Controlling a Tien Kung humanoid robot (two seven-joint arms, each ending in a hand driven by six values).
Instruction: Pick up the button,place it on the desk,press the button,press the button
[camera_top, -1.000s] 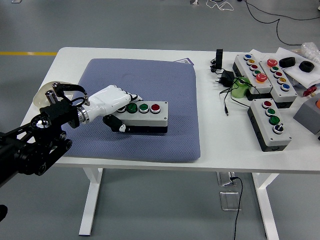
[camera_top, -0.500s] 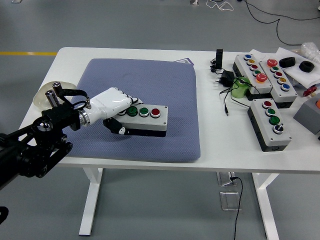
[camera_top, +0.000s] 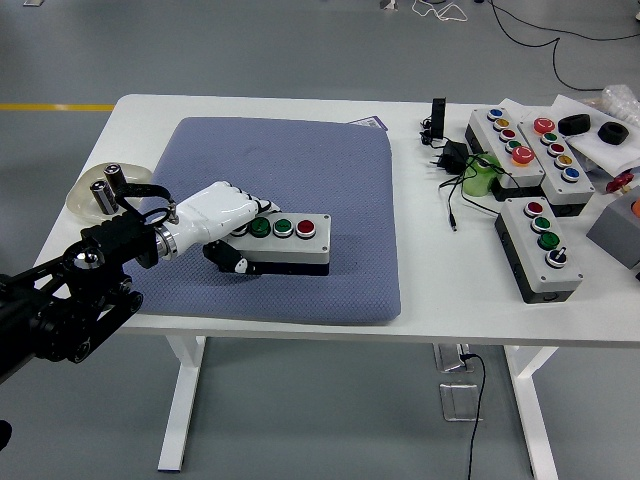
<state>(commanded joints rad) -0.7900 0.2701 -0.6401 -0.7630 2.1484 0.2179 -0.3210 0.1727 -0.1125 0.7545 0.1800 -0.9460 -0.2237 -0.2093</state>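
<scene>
A grey button box (camera_top: 290, 241) with two green buttons and one red button on top lies on the blue-grey pad (camera_top: 290, 190), near the pad's front. My left hand (camera_top: 228, 225), white with a black arm behind it, is shut on the box's left end, fingers over the top and thumb against the front side. The leftmost part of the box is hidden under the fingers. My right arm is out of the picture.
Several other button boxes (camera_top: 540, 245) lie at the table's right side, with a black plug and cable (camera_top: 452, 160) and a green object (camera_top: 480, 178) beside them. A clear round dish (camera_top: 100, 190) sits at the left table edge (camera_top: 300, 330).
My left hand has drawn the button box toward the near side and slightly left across the pad, keeping its hold on the box's left end.
</scene>
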